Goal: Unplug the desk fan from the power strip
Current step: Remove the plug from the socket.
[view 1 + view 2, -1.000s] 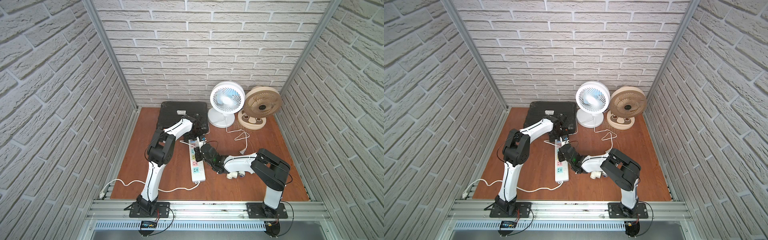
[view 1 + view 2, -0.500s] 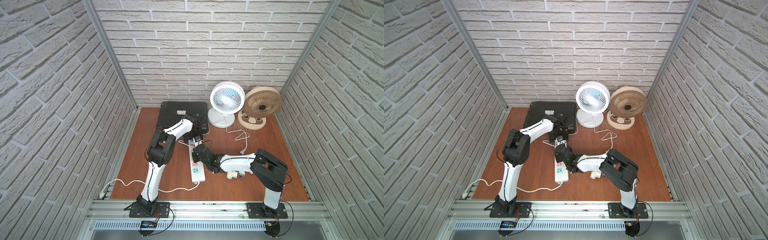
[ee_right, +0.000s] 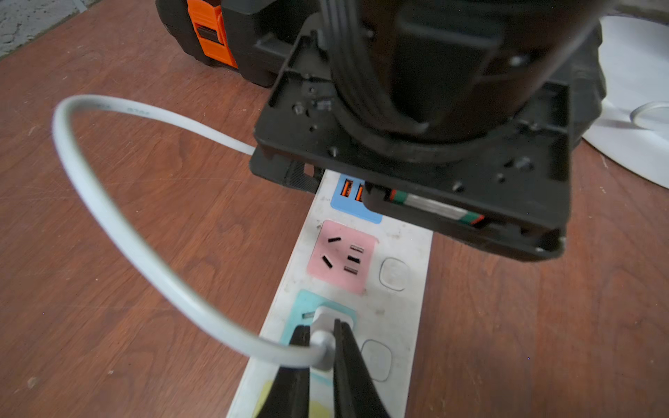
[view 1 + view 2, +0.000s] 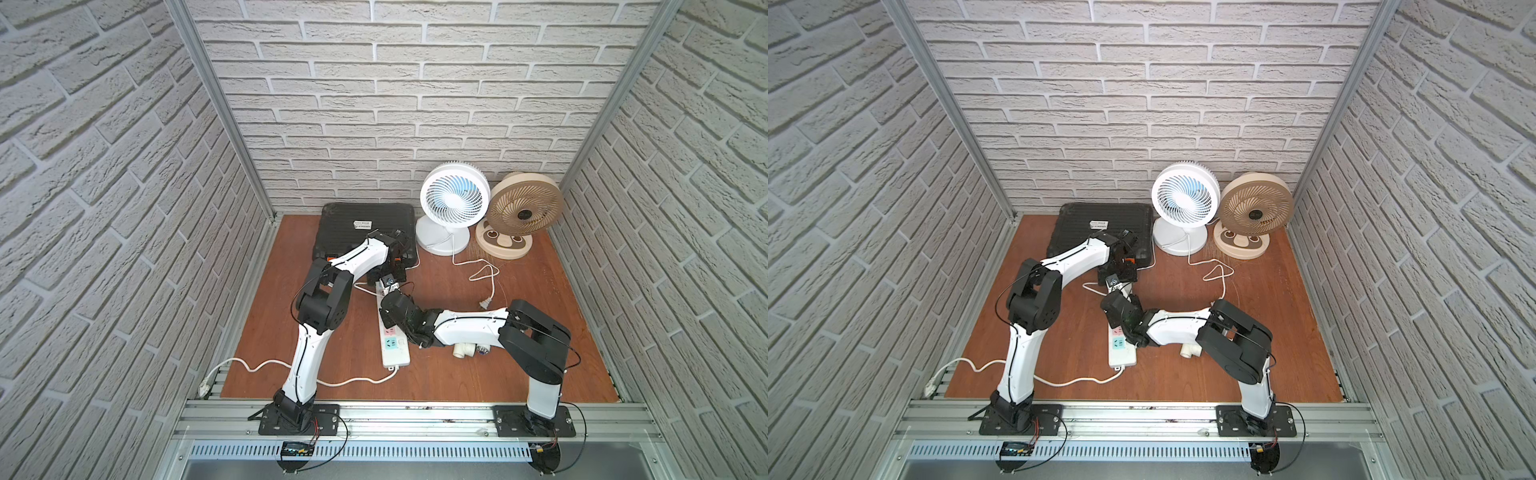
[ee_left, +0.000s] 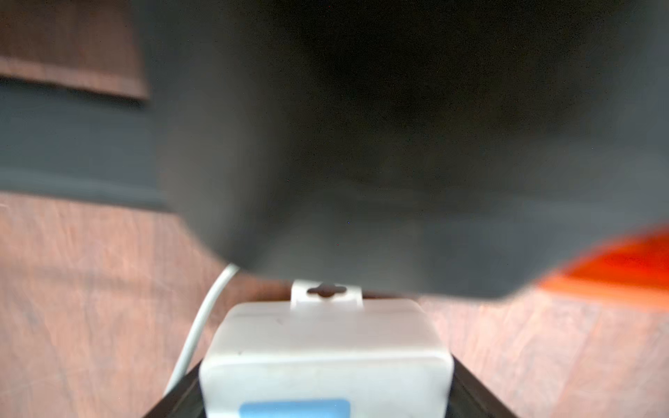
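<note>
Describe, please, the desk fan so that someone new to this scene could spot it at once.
Two fans stand side by side at the back brick wall. The desk fan is the one beside the black case: white, spiral grille, pale blue blades, while the beige fan has a bear-face base.

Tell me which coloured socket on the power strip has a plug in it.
The teal socket, beside the pink socket. A white plug sits in it, pinched by the right gripper; the pink one shows bare slots.
</note>
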